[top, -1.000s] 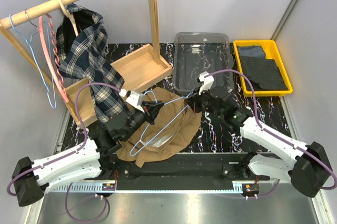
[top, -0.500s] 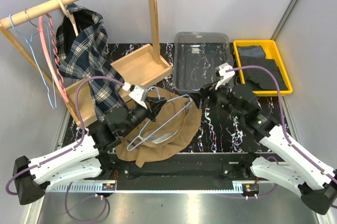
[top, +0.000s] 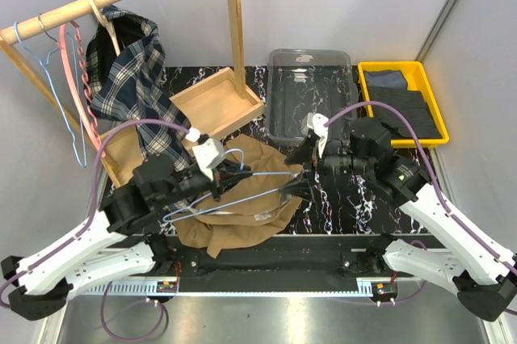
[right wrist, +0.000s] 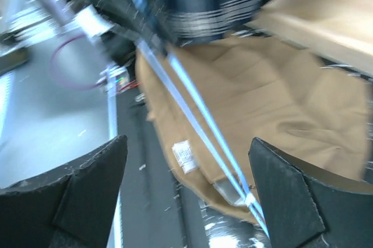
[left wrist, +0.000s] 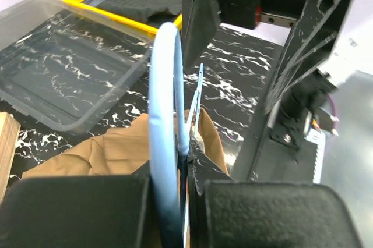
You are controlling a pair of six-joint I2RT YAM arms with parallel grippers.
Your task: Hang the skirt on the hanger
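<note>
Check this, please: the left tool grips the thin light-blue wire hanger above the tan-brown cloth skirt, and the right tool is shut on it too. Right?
One error: the right tool is open; the right wrist view shows its fingers wide apart, not closed on the thin light-blue wire hanger. The left tool does grip it, above the tan-brown cloth skirt.

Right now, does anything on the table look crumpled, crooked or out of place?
Yes. The skirt lies bunched in folds at the near edge of the table, not spread flat. The hanger, pinched in the left tool, crosses above it at a slant.
</note>
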